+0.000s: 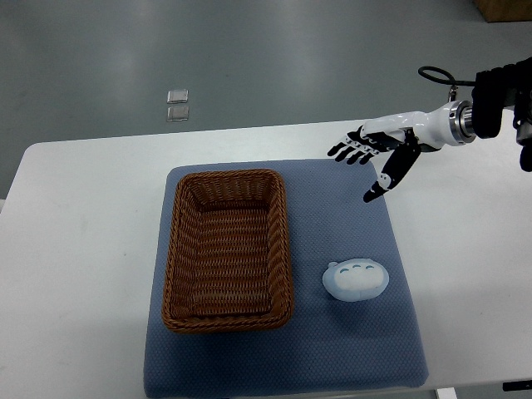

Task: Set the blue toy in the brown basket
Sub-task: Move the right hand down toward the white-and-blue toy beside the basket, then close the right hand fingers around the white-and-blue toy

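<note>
A pale blue toy (357,279) lies on the blue mat, to the right of the brown wicker basket (177,249). The basket holds nothing. My right hand (366,166) hovers over the mat's far right corner, well above the toy in the picture and apart from it. Its fingers are spread and hold nothing. Its arm comes in from the right edge. No left arm shows.
The blue mat (349,357) lies on a white table (75,249). Two small clear squares (177,105) lie on the grey floor beyond the table's far edge. A brown box corner (503,8) shows at the top right.
</note>
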